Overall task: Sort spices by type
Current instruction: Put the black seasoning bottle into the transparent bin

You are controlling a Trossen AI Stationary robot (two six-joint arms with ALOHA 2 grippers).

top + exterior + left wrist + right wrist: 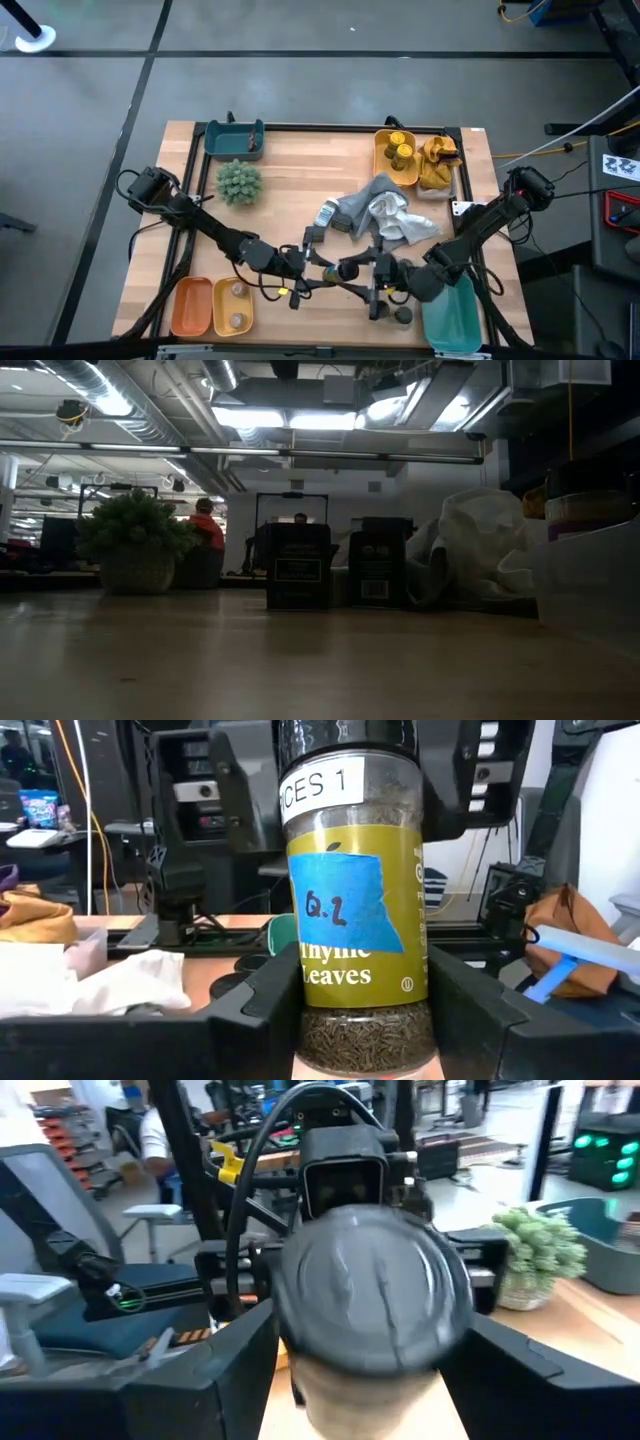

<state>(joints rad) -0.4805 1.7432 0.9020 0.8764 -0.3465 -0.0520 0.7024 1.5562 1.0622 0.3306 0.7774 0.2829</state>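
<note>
A thyme-leaves spice jar point(362, 920) with a dark grey lid, a yellow label and a blue tape patch is held up over the near middle of the table point(340, 268). My left gripper point(365, 995) is shut on its body, reaching in from the left point(305, 263). My right gripper point(372, 1330) meets it from the right point(376, 272), its fingers on either side of the lid point(372, 1295). A silver-lidded jar point(325, 213) and two dark jars point(298, 565) point(375, 568) stand on the table. Another dark jar point(402, 315) stands near the teal bin. My left gripper pinches the jar's lower body point(362, 1030) between its two fingers, level from the table's left, fingers across the jar. The jar stands upright in the hold, lid up, lifted clear. My right gripper has the lid's two sides point(290, 1310) between its fingers, coming from the table's right. The lid itself hides the places of contact.
A grey and white cloth heap point(390, 215) lies just beyond the grippers. Plant ball point(238, 182) far left. Yellow tray with yellow-lidded jars point(396, 152), ochre cloth point(438, 160), teal tray point(233, 138), orange tray point(190, 305), yellow tray with jars point(233, 305), teal bin point(450, 315).
</note>
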